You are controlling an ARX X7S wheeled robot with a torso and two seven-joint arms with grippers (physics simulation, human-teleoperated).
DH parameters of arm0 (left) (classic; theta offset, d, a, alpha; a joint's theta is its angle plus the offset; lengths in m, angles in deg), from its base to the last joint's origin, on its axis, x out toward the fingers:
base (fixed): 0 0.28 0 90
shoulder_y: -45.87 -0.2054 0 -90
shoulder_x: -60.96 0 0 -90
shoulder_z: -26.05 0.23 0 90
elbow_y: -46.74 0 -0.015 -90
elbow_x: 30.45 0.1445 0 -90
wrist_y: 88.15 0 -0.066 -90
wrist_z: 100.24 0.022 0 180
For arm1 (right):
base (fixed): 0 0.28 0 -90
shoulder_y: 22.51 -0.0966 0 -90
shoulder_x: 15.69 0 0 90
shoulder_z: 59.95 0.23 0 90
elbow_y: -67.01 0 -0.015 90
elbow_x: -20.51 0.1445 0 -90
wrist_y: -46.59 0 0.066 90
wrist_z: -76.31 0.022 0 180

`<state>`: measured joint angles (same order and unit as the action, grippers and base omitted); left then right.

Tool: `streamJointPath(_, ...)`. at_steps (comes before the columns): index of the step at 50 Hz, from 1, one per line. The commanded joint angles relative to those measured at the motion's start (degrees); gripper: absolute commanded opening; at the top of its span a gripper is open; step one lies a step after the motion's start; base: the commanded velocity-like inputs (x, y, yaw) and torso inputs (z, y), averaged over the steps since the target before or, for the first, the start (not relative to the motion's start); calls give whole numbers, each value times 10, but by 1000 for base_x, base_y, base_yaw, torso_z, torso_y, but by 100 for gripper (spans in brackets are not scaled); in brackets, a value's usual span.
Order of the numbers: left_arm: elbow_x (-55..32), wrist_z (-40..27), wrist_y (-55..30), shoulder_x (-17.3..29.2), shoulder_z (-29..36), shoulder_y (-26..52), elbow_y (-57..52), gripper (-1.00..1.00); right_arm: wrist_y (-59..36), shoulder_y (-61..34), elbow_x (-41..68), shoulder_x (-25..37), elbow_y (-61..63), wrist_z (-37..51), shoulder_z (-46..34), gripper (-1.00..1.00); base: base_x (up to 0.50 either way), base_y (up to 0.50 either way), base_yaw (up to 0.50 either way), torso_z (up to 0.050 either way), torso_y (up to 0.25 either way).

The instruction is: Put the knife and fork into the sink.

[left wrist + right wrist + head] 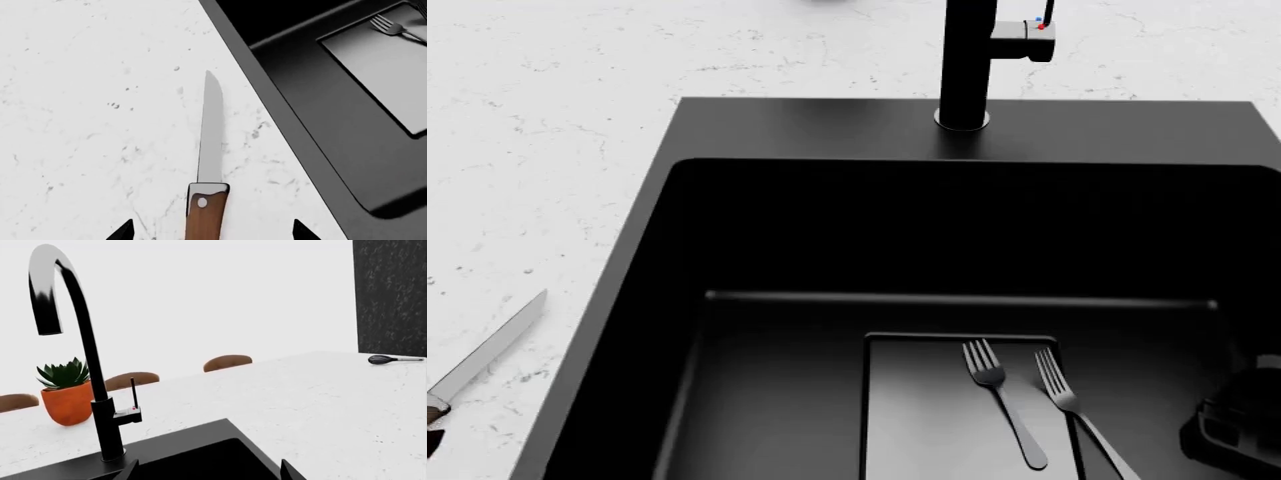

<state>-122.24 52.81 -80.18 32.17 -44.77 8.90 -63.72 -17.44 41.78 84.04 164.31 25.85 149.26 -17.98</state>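
white marble counter (547, 130) carries the black sink (827, 125), basin sunk deep, wide rim all round. black gooseneck faucet (80, 355) stands on the back rim, side lever with red and blue dots. grey bottom plate (941, 420) lies on the basin floor with two forks on it: one fork (1001, 400) near the middle, second fork (1074, 410) just beside it toward the right, tines pointing to the faucet. knife (209, 165) lies flat on the counter left of the sink, near the rim but apart from it, blade pointing away from the robot, reddish-brown handle toward the left gripper (210, 232). that gripper's fingertips are spread wide either side of the handle, not touching it. right gripper (208, 470) is over the basin, tips spread, empty. beyond the sink: orange pot with a succulent (65, 395), a dark spoon-like utensil (393, 359) far off on the counter
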Motion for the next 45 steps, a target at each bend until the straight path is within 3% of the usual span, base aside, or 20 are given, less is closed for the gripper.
streamJointPath(1, 34, 32, 29, 2, -11, -15, 26, 100, 11, 3, -15, 0, -2, -11, 11, 100, 0, 0, 0, 0, 0)
streamJointPath(15, 70, 66, 53, 7, -2, -33, 37, 100, 63, 34, -60, 0, -25, -5, -18, 100, 0, 0, 0, 0, 0)
streamJointPath(45, 129, 123, 99, 3, 28, -77, 60, 100, 43, 28, -51, 0, -10, 2, -6, 100, 0, 0, 0, 0, 0)
